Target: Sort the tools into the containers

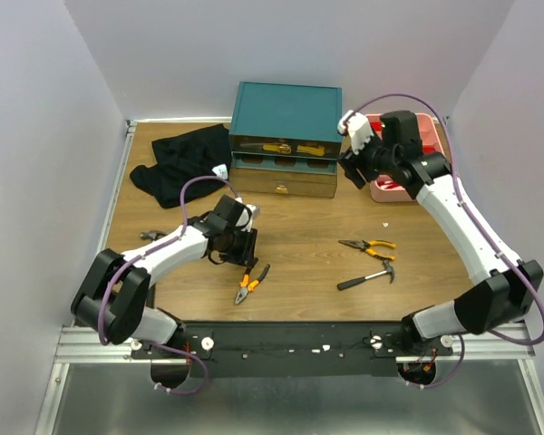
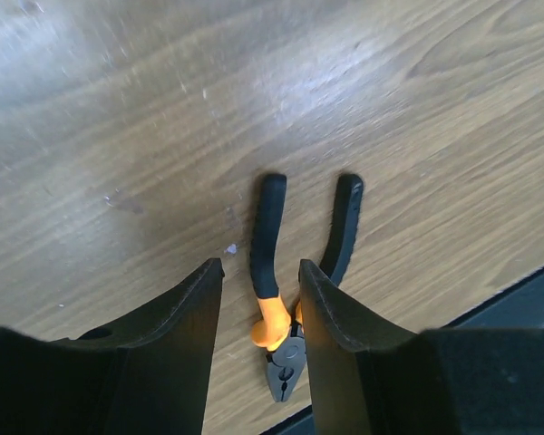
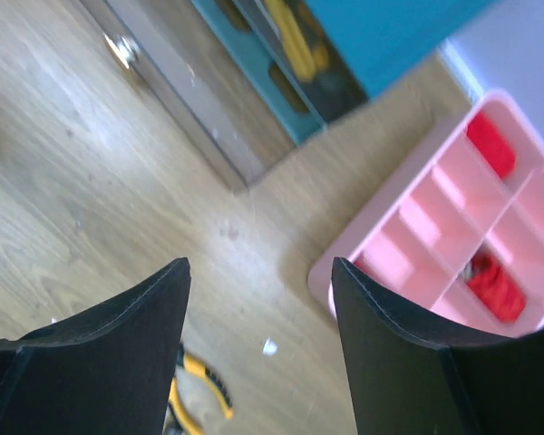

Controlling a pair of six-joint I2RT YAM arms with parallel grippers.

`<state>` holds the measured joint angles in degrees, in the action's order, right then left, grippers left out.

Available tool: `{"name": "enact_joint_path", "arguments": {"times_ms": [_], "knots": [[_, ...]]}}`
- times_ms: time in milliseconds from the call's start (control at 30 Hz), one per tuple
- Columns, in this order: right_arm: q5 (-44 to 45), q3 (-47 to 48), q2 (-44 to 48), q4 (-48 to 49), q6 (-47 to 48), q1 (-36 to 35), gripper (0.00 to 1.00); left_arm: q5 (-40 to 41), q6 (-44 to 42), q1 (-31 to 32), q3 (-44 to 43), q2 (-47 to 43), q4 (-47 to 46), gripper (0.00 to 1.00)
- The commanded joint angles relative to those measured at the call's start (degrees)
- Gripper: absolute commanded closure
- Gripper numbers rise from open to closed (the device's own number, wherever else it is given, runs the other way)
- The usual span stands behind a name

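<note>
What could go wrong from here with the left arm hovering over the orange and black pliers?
One handle of the splayed pliers disappears behind the fingers of the open left gripper. Closing may catch that handle crookedly and twist the tool instead of gripping it. The pliers also lie close to the near edge of the table, so a nudge might slide them off.

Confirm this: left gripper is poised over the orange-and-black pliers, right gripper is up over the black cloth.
Wrong on the right gripper: it hangs beside the pink tray, not over the black cloth, as the top view shows. The left gripper is poised over the orange-and-black pliers.
</note>
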<state>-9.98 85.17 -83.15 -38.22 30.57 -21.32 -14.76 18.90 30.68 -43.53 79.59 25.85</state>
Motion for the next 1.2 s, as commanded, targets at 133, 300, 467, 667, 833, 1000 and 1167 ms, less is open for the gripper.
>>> {"name": "enact_joint_path", "arguments": {"times_ms": [133, 300, 467, 667, 833, 1000, 1167], "knots": [[2.95, -8.26, 10.98, 0.25, -2.09, 3.13, 0.28, 8.69, 4.04, 5.45, 0.11, 8.2, 3.86, 0.62], [2.94, -8.7, 14.33, -0.28, -1.74, 3.13, 0.28, 7.3, 0.03, 5.45, -4.01, 12.69, 4.65, 1.0], [3.83, -12.3, 16.88, -0.19, -1.48, 3.74, 0.28, -2.35, -5.36, 2.83, -20.08, 9.62, 6.76, 1.0], [4.26, -13.54, 14.43, 1.65, -2.0, 4.62, 0.28, -14.06, -11.57, -0.44, -37.04, 9.43, -4.22, 1.0], [5.23, -11.52, 11.18, 2.36, -0.95, 6.03, 0.28, -9.33, -21.26, -0.88, -53.73, 20.76, -3.17, 1.0], [6.02, -11.16, 9.33, 2.88, 0.45, 7.61, 0.28, -1.77, -31.18, -0.88, -66.06, 33.14, -0.27, 1.0], [3.04, -13.62, 8.54, 1.31, 2.04, 9.71, 0.28, 5.26, -37.87, 0.08, -71.87, 40.19, -1.14, 1.0]]}}
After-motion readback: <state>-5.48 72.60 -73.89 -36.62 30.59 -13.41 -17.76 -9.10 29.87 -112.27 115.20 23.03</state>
